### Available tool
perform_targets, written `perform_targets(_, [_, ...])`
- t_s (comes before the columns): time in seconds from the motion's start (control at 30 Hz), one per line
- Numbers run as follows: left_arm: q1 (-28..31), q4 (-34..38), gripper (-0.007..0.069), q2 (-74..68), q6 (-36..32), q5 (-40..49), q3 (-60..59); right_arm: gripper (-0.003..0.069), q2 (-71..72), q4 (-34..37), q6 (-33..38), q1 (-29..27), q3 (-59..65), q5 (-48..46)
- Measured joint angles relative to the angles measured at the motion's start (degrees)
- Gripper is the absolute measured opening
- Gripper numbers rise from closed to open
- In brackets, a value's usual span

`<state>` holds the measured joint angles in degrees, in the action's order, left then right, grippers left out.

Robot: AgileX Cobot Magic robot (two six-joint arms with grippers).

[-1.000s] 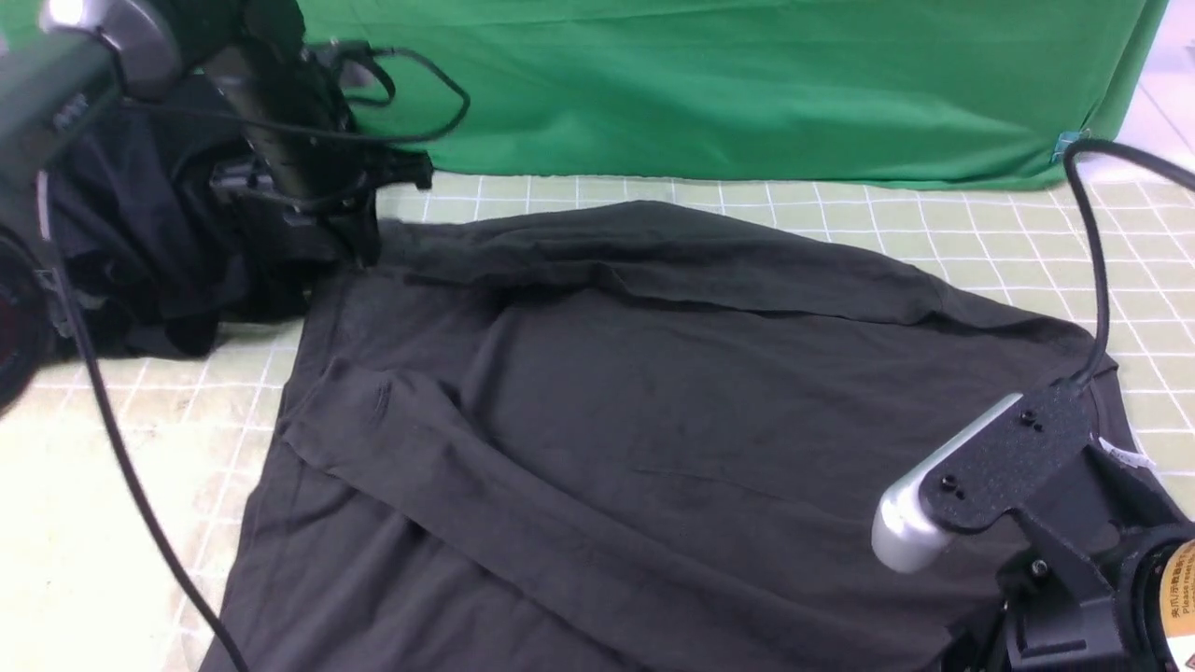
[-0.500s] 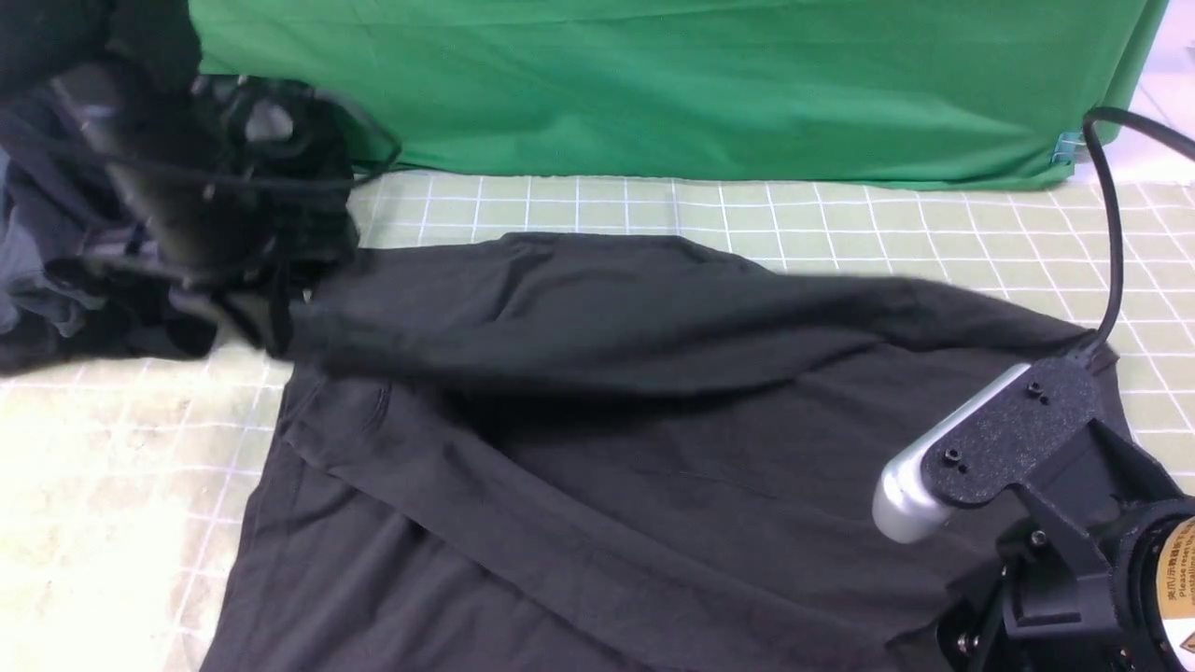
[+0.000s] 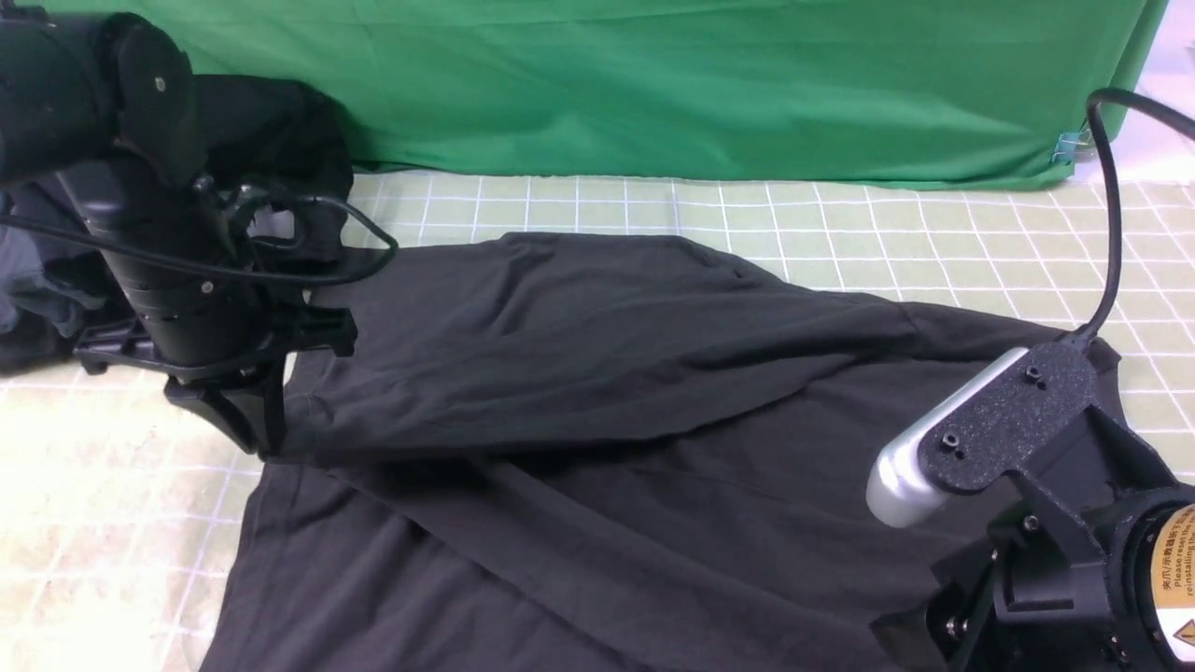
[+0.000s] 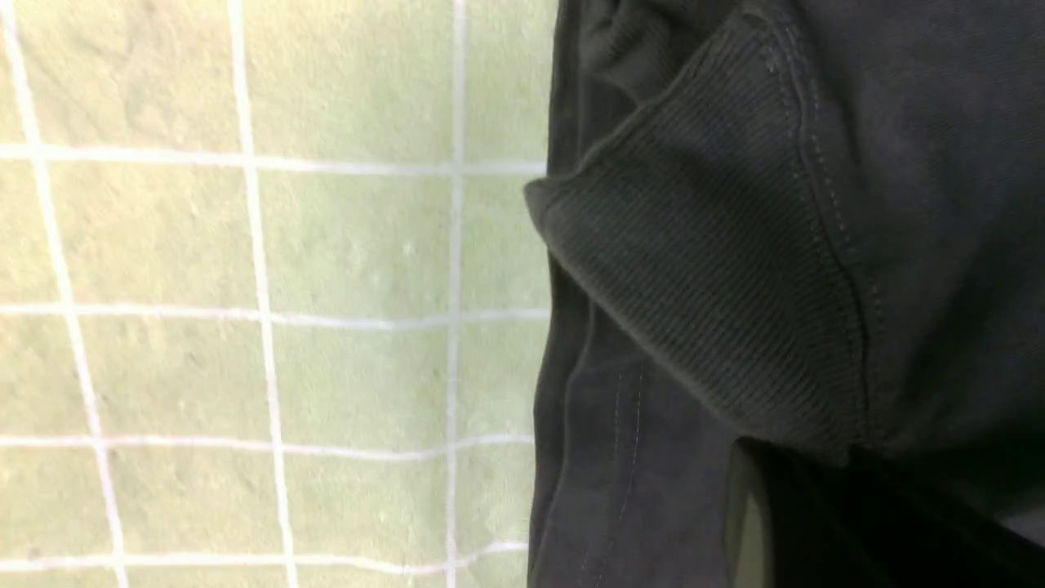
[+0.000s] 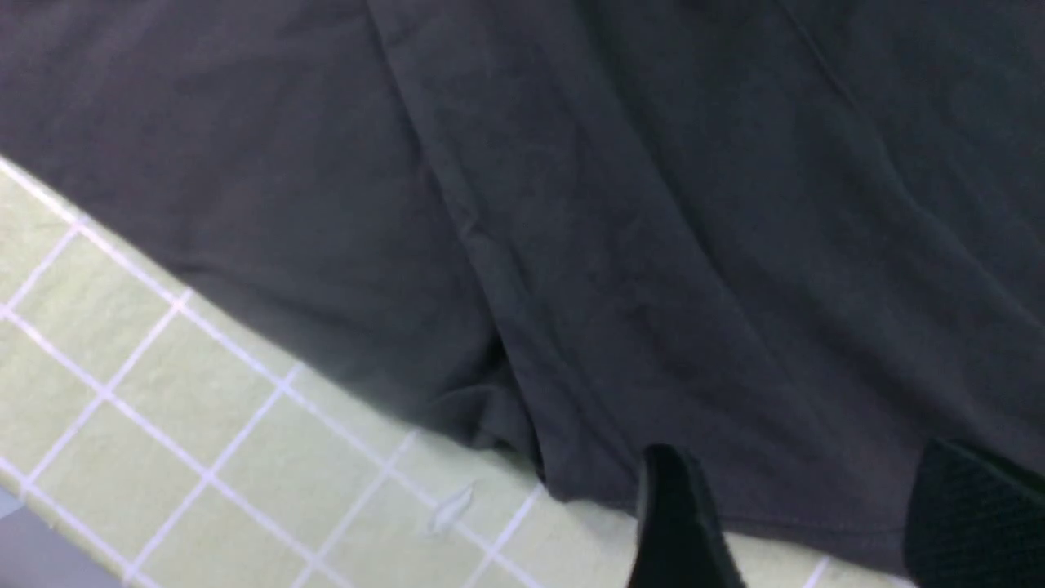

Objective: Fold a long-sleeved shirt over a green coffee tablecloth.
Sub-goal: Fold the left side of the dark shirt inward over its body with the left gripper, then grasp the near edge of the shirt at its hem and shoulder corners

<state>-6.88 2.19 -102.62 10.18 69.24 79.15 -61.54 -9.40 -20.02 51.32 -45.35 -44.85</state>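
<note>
Long-sleeved shirt (image 3: 653, 420) on green coffee tablecloth (image 3: 934, 233); left end effector (image 3: 264, 443) clamps sleeve cuff (image 4: 718, 269); right end effector (image 5: 804, 490) fingers apart; dark clothes heap (image 3: 42, 299) behind left arm.

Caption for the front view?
Left gripper holds a sleeve of the dark charcoal-grey long-sleeved shirt across its body on pale green gridded tablecloth.

the left gripper (image 3: 264, 431) has come from the far left corner of the long-sleeved shirt (image 3: 653, 523) toward the near side, and its jaws now point down at the shirt's left edge. the sleeve (image 3: 579, 364) came with it: a second ago it lay bunched along the far edge, now it stretches slantwise over the body, with its ribbed cuff (image 4: 718, 269) right at the jaws. beyond the jaws a little more green coffee tablecloth (image 3: 597, 210) lies bare.
</note>
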Motion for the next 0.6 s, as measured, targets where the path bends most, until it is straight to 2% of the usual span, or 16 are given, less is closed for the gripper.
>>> perform_targets(0.07, [0.0,0.19,0.0083,0.0,-0.6,-0.06,-1.3,0.0368,0.0,-0.05,-0.49,0.0,0.0,0.12])
perform_targets(0.33, [0.0,1.7,0.0439,2.03,-1.61,0.08,-11.62,0.0368,0.0,-0.47,-1.46,0.0,0.0,0.32])
perform_targets(0.47, [-0.02,4.18,0.0498,6.45,-1.61,-0.03,-17.58,0.0368,0.0,-0.47,-1.46,0.0,0.0,-0.05])
perform_targets(0.6, [-2.6,4.01,0.05,15.3,-1.08,-0.21,-26.68,0.0368,0.0,-0.47,-1.46,0.0,0.0,-0.11])
